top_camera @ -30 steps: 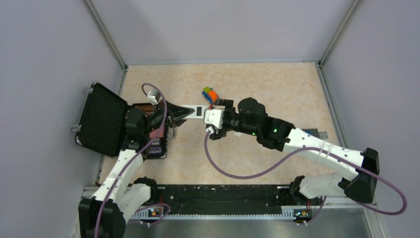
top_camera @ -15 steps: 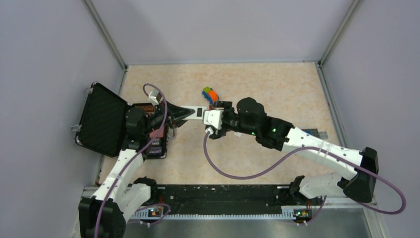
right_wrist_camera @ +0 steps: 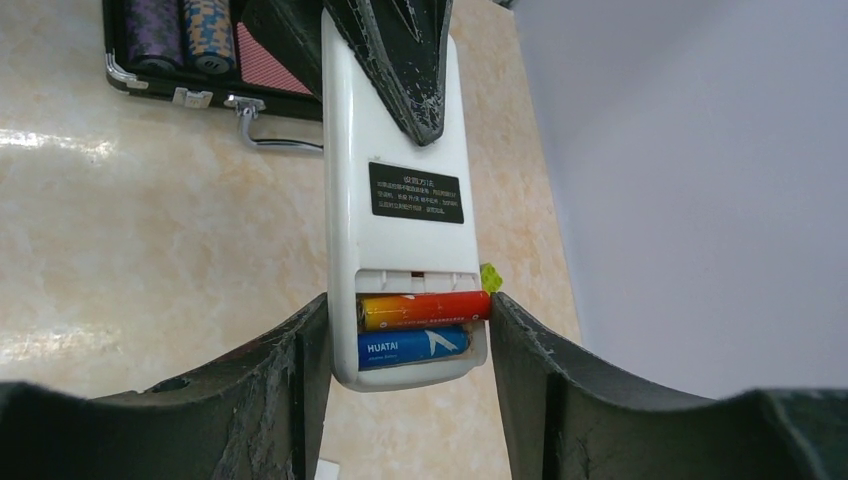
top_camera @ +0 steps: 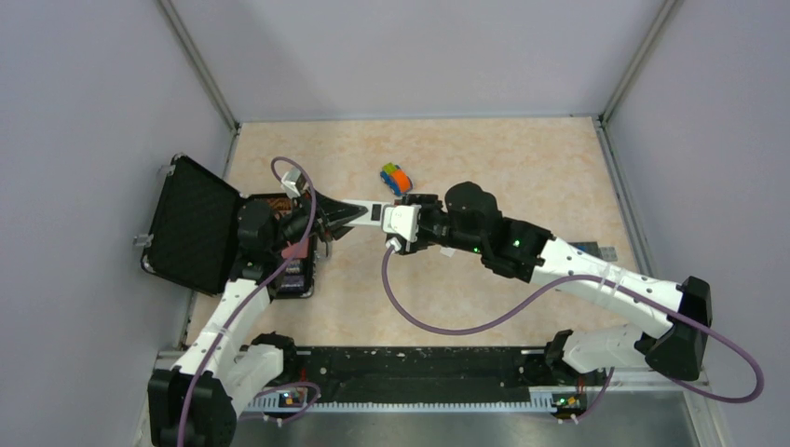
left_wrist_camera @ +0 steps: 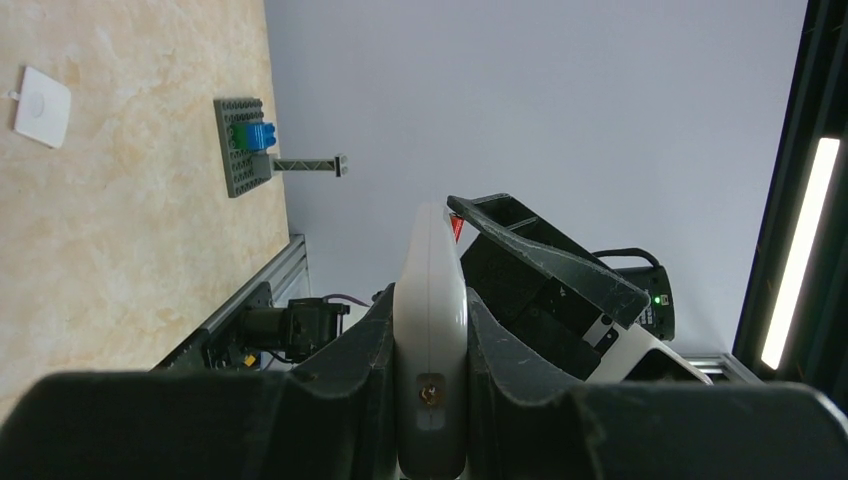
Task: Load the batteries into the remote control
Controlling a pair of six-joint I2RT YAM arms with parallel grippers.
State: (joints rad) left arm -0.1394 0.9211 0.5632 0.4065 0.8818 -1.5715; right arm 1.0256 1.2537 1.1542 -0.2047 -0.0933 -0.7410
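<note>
Remote control (right_wrist_camera: pixel 390 240) clamped in left hand (left_wrist_camera: pixel 430 340), blue battery seated, orange-red one still sticking out, right hand (right_wrist_camera: pixel 408 310) spread apart, flanking that end

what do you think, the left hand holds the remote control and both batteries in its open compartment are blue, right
Not quite. The left hand does hold the remote control, and its compartment is open, but only one of the two is blue: the blue battery lies beside an orange-red battery. The right wrist view shows this.
</note>
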